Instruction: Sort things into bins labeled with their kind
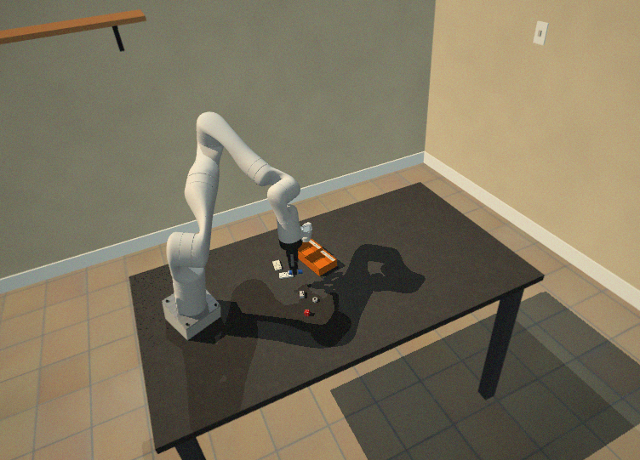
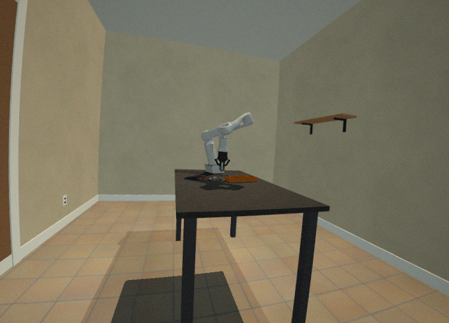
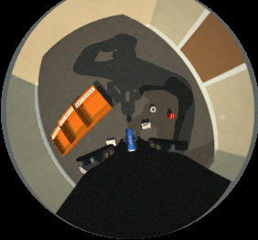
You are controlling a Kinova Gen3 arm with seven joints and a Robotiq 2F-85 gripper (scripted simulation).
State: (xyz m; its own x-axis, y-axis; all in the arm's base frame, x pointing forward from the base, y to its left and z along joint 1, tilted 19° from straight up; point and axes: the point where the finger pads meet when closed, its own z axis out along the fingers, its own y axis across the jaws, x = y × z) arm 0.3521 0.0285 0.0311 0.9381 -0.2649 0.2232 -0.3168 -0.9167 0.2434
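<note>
Gripping a small blue cylinder (image 3: 131,139) in narrow jaws at mid-frame, the black two-finger gripper (image 3: 131,146) is hovering just beside the orange compartmented plastic bin (image 3: 80,118), apparently for sorting.

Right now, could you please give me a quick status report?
Gripper shut on small blue cylinder. Orange compartment bin beside it, on dark table. Path across looks open.

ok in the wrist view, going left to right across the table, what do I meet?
Orange bin → small blue piece held in the pincer → white ring → red die.
</note>
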